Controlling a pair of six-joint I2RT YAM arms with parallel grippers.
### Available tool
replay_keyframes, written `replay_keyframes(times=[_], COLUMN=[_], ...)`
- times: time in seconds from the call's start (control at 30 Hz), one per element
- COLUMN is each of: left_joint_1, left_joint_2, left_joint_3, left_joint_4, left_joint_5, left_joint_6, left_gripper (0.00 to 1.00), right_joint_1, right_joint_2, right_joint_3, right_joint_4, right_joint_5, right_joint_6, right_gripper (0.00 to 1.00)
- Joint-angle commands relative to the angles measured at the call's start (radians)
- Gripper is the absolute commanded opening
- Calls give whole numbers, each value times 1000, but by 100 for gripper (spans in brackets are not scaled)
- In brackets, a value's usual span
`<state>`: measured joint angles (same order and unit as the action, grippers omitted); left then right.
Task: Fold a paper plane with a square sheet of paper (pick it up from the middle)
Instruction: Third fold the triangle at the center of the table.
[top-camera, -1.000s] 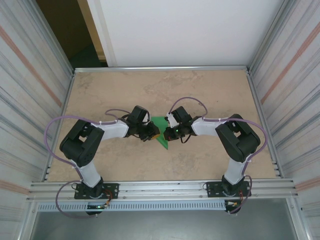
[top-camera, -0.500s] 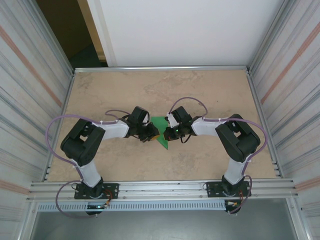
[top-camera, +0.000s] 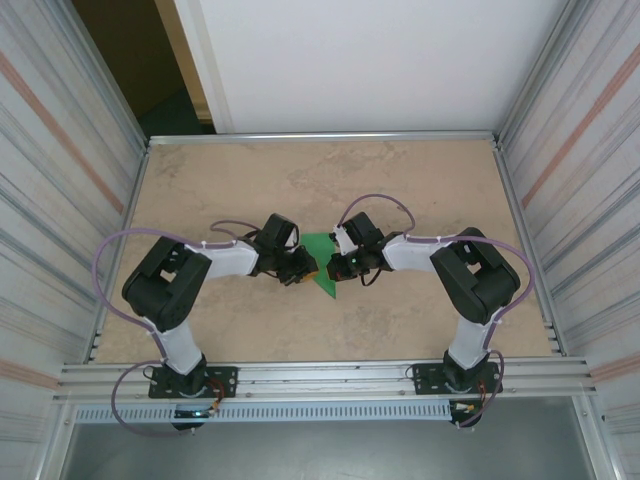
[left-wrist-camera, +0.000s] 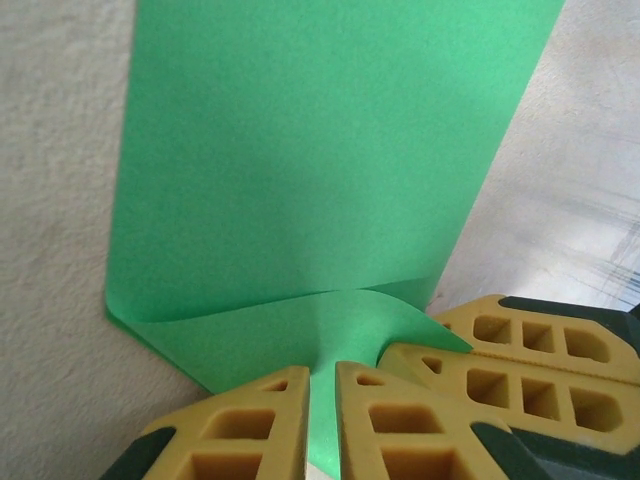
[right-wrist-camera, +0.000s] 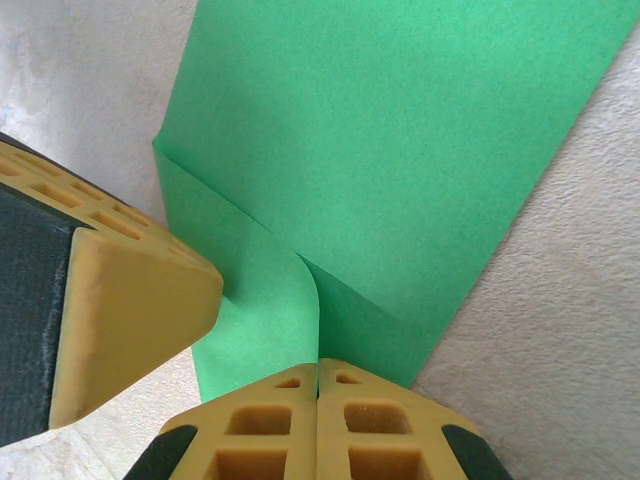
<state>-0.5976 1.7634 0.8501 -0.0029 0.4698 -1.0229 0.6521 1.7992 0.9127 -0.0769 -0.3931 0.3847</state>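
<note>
The square sheet of paper (top-camera: 321, 250) is bright green, folded to a smaller angular shape with its point toward the near edge, and lies mid-table between both grippers. My left gripper (top-camera: 303, 268) meets it from the left and my right gripper (top-camera: 340, 266) from the right. In the left wrist view the paper (left-wrist-camera: 320, 150) has a low flap curling up into the left gripper (left-wrist-camera: 322, 368), whose jaws are closing on it. The right gripper's fingers (left-wrist-camera: 525, 345) sit close beside it. In the right wrist view the paper (right-wrist-camera: 400, 130) has a raised fold running into the right gripper (right-wrist-camera: 318, 366), shut on it. The left gripper's finger (right-wrist-camera: 130, 290) touches the flap.
The beige table (top-camera: 250, 180) has free room all round the paper. Ribbed metal walls (top-camera: 60, 180) close both sides and a white panel (top-camera: 360, 60) stands at the back. An aluminium rail (top-camera: 320, 378) runs along the near edge by the arm bases.
</note>
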Motion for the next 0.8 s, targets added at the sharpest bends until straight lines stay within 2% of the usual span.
replay_keyframes(times=[0.0, 0.43, 0.77], left_joint_1=[-1, 23, 22], left_joint_2=[21, -46, 0], left_joint_3=[-8, 47, 49], left_joint_4=[-31, -74, -68], left_joint_5=[-12, -6, 21], left_joint_6=[-11, 40, 63], left_gripper=[16, 18, 17], right_joint_1=[-5, -5, -5], right_joint_2=[32, 8, 20], right_joint_3=[8, 18, 21], right_joint_4=[-38, -43, -48], right_joint_5=[14, 3, 6], right_joint_6=[11, 11, 11], right_gripper=[2, 2, 2])
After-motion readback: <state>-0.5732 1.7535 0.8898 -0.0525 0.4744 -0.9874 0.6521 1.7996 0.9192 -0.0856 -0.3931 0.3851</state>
